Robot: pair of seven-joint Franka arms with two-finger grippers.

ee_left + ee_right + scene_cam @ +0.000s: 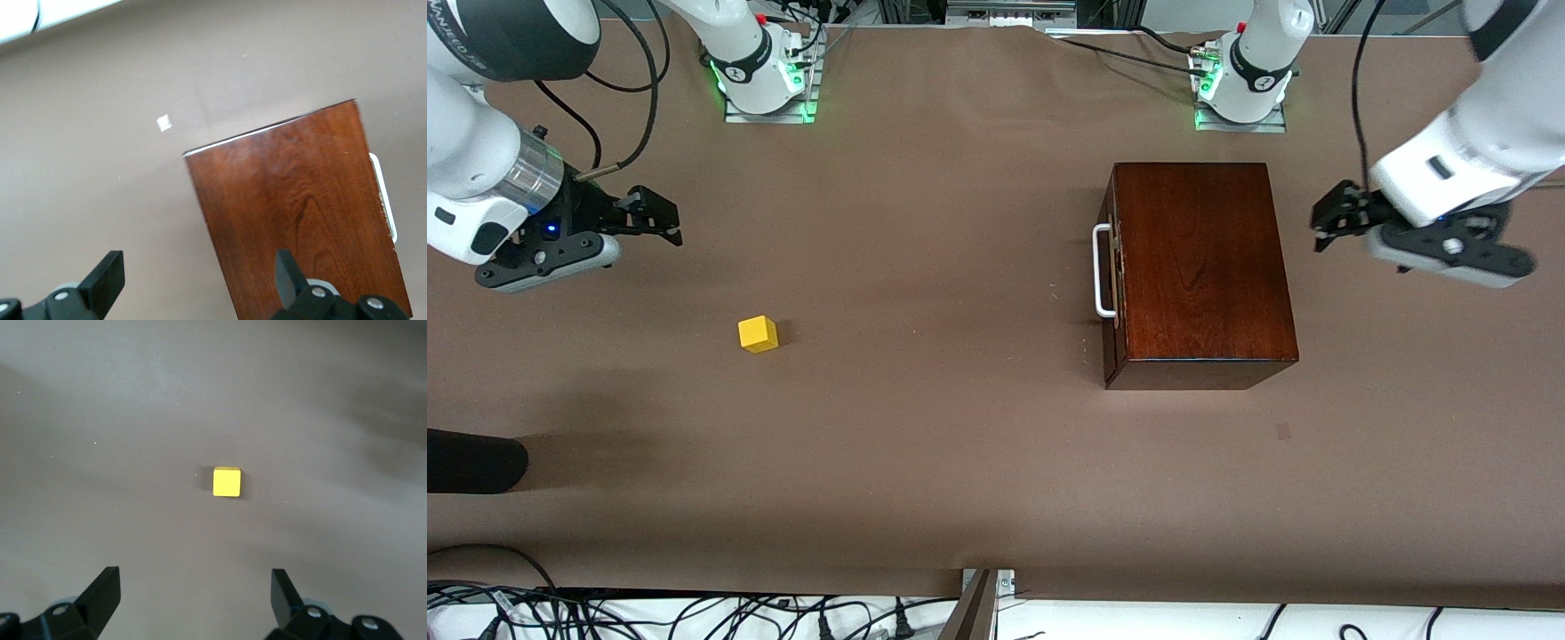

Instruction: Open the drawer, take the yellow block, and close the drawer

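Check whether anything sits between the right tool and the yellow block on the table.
Nothing visible does. The right tool, fingers open, hangs over bare table toward the right arm's end, and the yellow block lies alone on the brown cover; the right wrist view shows only open surface around it. The drawer is shut, well apart.

Drawer point(1113, 271) interior hidden w/in box point(1200, 267); box cut off by left wrist view's edge.

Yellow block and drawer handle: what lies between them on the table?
Nothing: the front view shows bare brown table between the yellow block and the drawer handle.
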